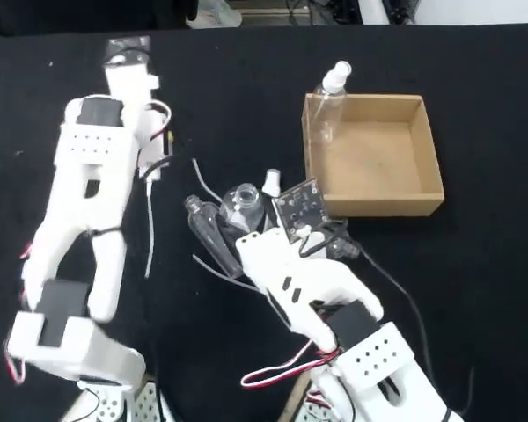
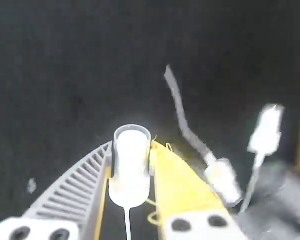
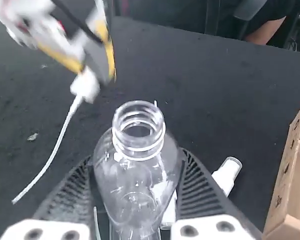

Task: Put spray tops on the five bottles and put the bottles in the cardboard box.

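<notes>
The left gripper (image 2: 132,150) is clamped on a spray top (image 2: 131,170), its thin tube dangling over the left half of the bench (image 1: 475,290). Near mid-bench the right gripper (image 3: 137,160) grasps an open bottle (image 3: 137,150), just off the cardboard box (image 1: 374,207). A capped bottle (image 1: 330,97) stands in the box's far left corner. A loose spray top (image 1: 271,183) and a lying bottle (image 1: 213,233) rest beside the right gripper.

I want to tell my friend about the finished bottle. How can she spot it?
Find the cardboard box. A clear bottle stands at its far left corner. Unlike the open bottle in the right gripper, it wears a white spray top.
</notes>
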